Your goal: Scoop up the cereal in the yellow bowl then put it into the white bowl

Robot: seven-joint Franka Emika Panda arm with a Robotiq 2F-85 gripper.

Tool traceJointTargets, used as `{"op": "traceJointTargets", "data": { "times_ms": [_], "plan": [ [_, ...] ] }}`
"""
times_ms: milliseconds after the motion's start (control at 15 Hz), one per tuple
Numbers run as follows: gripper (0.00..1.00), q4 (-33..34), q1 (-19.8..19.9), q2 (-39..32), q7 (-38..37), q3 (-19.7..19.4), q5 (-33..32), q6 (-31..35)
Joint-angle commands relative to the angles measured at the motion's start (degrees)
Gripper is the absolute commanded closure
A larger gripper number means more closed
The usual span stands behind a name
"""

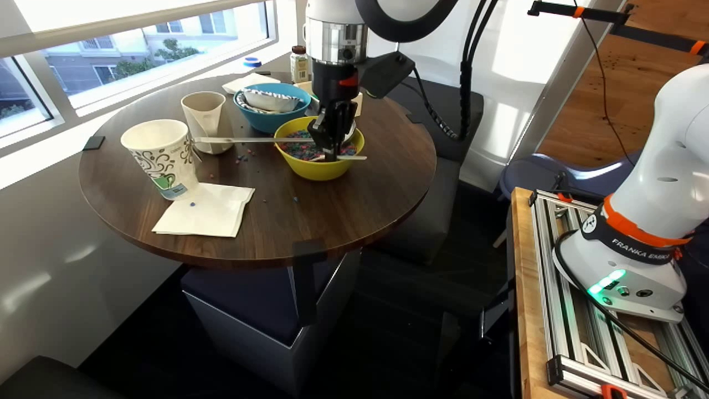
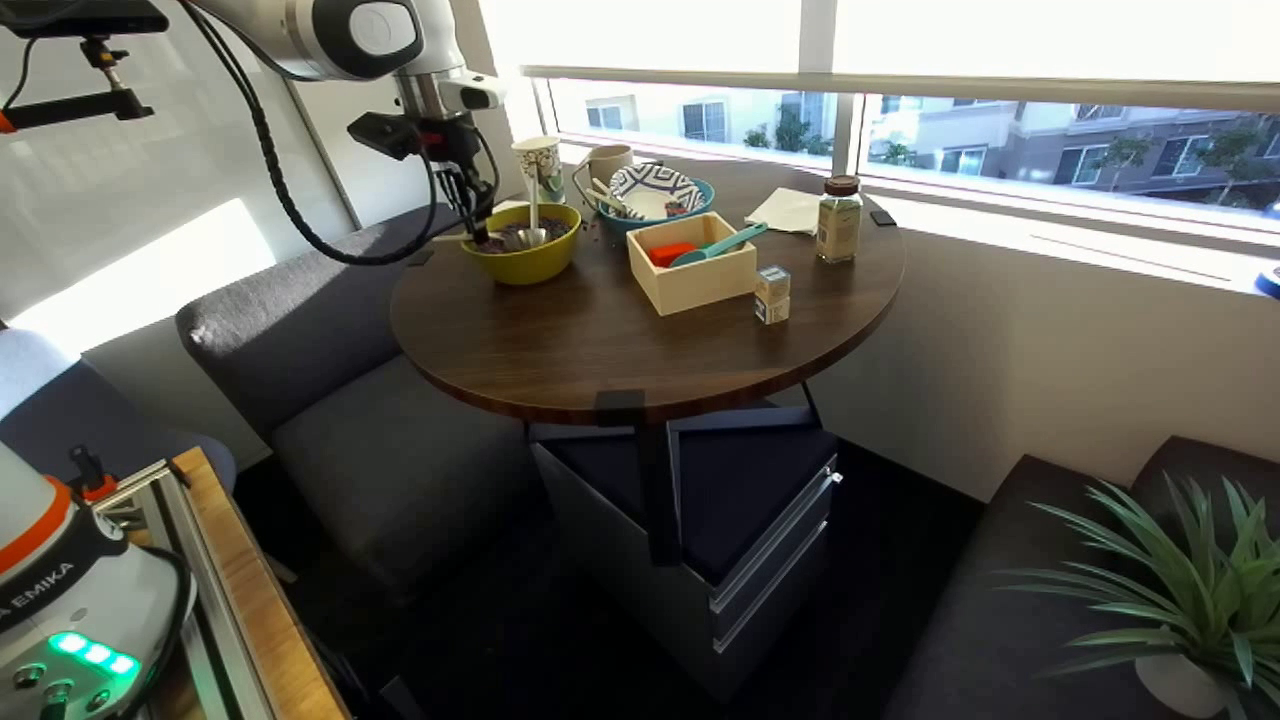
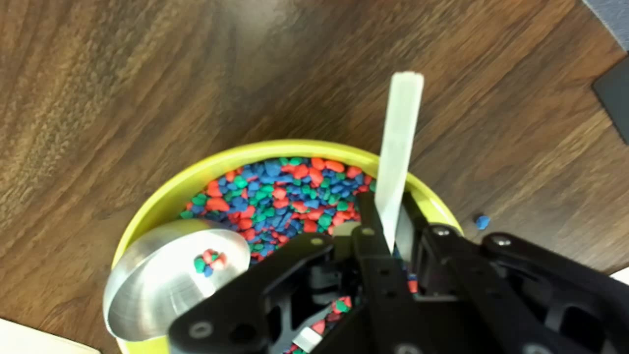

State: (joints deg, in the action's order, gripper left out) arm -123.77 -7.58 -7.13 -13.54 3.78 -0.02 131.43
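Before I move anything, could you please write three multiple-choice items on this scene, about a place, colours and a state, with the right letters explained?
1. Where does the cup of the metal ladle rest?
A) in the wooden box
B) on a napkin
C) in the yellow bowl

2. Which colours show in the cereal?
A) red, green and blue
B) only yellow
C) black and white

3. In what state is the gripper?
A) wide open
B) closed on the pale stick
C) closed on a paper cup

1 C: an exterior view shows it inside that bowl.
2 A: the wrist view shows these colours mixed.
3 B: there the pale stick runs between closed jaws.
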Motion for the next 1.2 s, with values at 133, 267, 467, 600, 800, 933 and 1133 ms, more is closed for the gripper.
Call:
{"op": "traceJointTargets", "data": {
  "times_ms": [133, 267, 467, 600, 800, 933, 1133],
  "plan": [
    [0.96, -5.8, -0.09, 5.0, -3.58, 0.56, -3.24, 2.61],
    [0.96, -6.82, 0.03, 6.11, -4.11, 0.69, -3.81, 3.27],
    [0.96, -8.09, 0.12, 7.7, -4.59, 0.98, -4.59, 3.94],
    [0.96, -8.78, 0.31, 8.71, -5.68, 1.11, -5.68, 4.3],
    [0.96, -9.14, 0.64, 9.86, -5.74, 1.24, -6.01, 4.78],
    [0.96, -9.45, 0.82, 10.46, -5.88, 1.28, -6.26, 6.06],
    [0.96, -9.81, 1.13, 11.04, -5.85, 1.31, -6.24, 7.54]
  ]
}}
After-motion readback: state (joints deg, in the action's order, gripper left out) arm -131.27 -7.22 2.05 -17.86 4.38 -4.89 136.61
